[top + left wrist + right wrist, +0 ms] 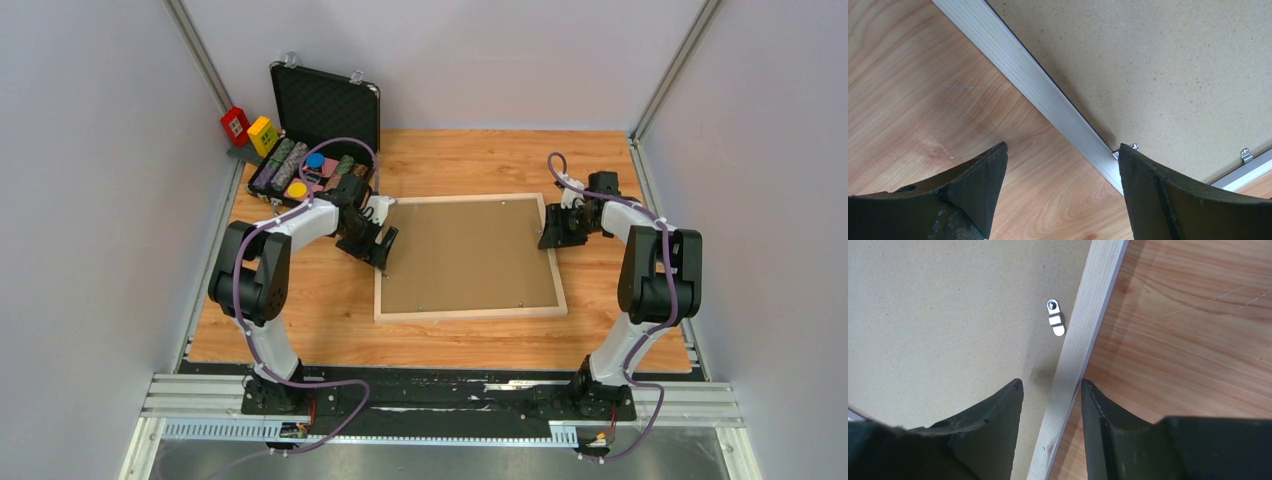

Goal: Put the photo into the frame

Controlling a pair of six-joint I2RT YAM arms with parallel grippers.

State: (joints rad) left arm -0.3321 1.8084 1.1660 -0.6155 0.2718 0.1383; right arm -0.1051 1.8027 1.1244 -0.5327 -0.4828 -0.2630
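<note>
— Frame (470, 313)?
— We see it lying flat on the surface (450, 160), brown backing board (470, 255) uppermost, black case (325, 100) beyond its far left corner.
— Tools?
— Left tool (1062, 147) spread wide astride the frame's left rail, gripping nothing. Right tool (1051, 382) half parted astride its right rail, and we see nothing clasped there either.

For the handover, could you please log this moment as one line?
left tool: open, astride frame left rail | right tool: open, astride right rail | backing board: lying in frame | photo: not visible
</note>
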